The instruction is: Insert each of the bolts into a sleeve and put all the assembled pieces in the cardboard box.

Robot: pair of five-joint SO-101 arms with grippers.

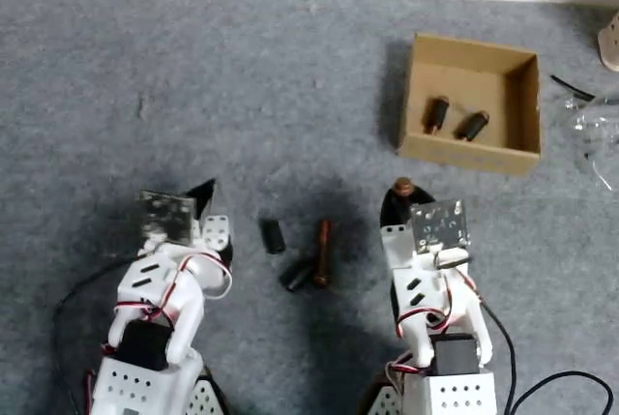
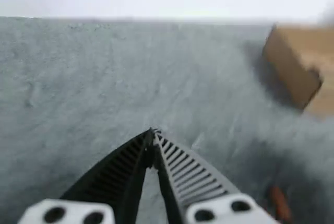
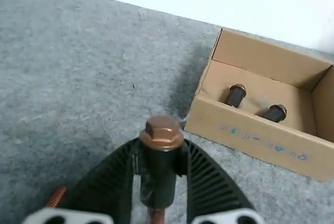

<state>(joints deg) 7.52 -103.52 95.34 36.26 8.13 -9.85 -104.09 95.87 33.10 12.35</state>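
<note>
From above, the cardboard box point(image 1: 471, 156) sits at two o'clock with two finished pieces point(image 1: 437, 113) inside; a loose bolt point(image 1: 322, 251), a sleeve point(image 1: 274, 235) and a second sleeve point(image 1: 297, 275) lie at six o'clock, between the arms; left wrist view: the left gripper point(image 2: 153, 145) is pressed together, empty; right wrist view: the right gripper point(image 3: 159, 156) pinches a sleeved bolt point(image 3: 164, 131) head-up, probably for carrying to the box.

- We see soft, even overhead light across the grey mat point(image 1: 145, 76).
- Dim shadows pool beside the cardboard box point(image 1: 469, 156) and around the loose bolt point(image 1: 322, 246).
</note>
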